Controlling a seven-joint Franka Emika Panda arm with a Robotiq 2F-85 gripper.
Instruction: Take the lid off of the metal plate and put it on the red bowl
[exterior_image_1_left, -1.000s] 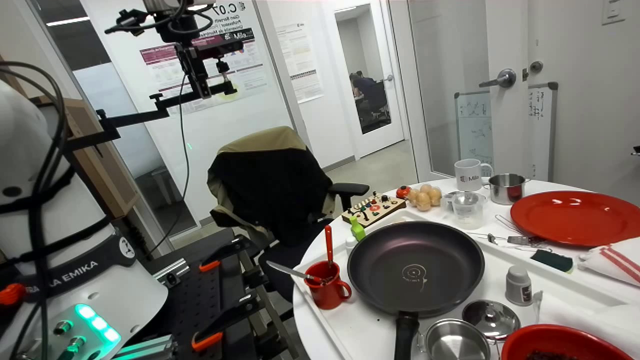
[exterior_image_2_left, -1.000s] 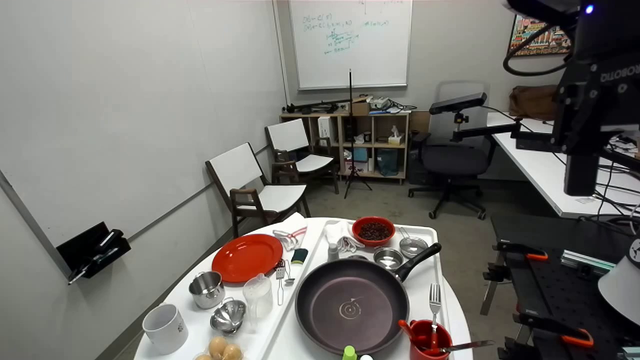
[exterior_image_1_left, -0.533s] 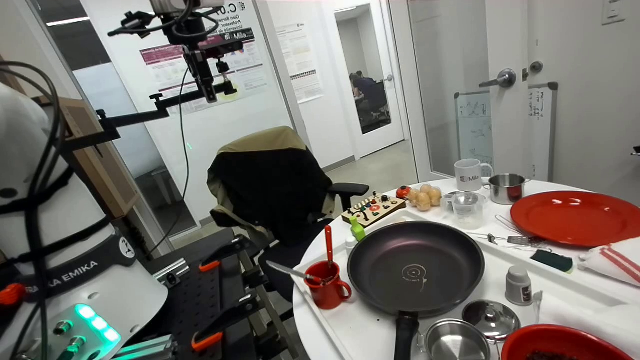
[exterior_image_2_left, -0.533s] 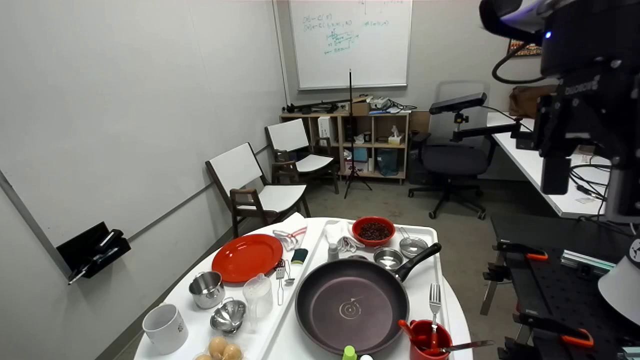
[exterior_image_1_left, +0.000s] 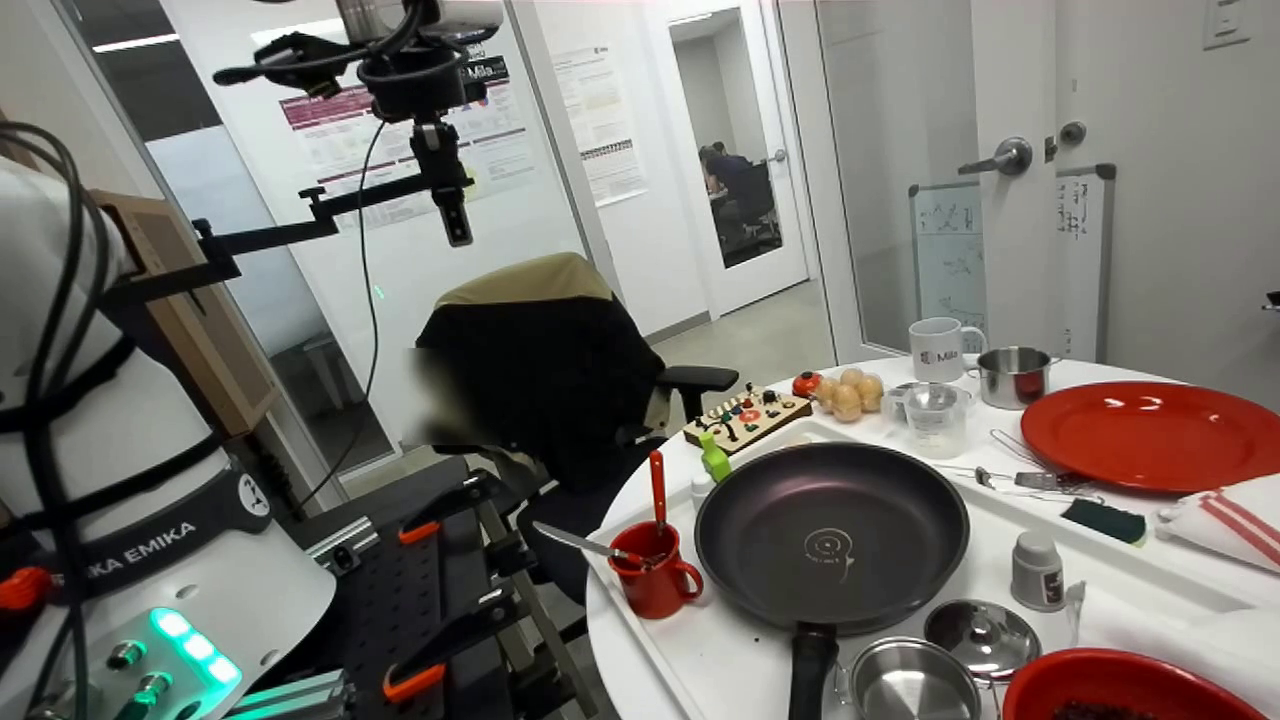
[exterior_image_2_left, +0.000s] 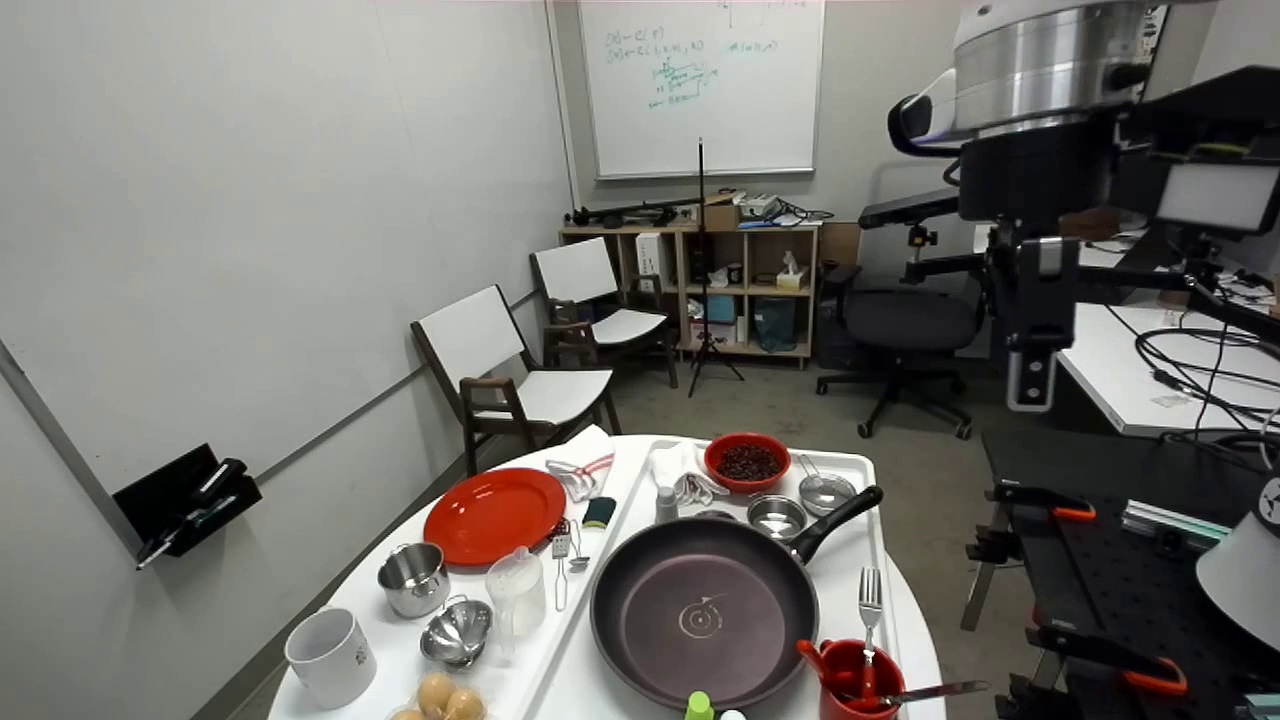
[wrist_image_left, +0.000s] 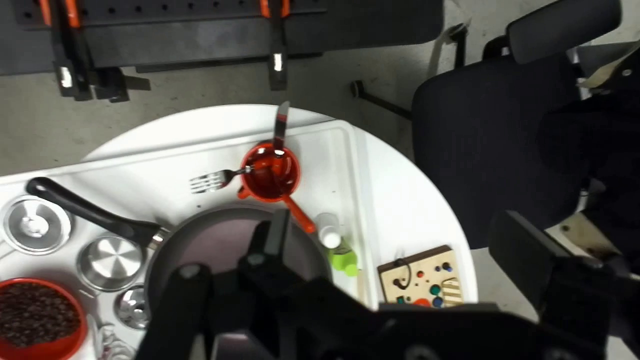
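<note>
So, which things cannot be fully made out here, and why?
Shiny round metal lid: mostly hidden behind the round black frying pan, in an exterior view.
Red round bowl: bottom edge cuts it, in an exterior view.
Frying pan: partly covered by the black gripper, wrist view.
Green whiteboard handwriting: too small to read surely, in an exterior view.

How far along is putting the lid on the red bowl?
Nothing looks done: the red bowl is uncovered, its dark contents showing. In hand: nothing; the pincer is open and empty. Left: picking up the lid beside the metal pot, then setting it on the bowl.
</note>
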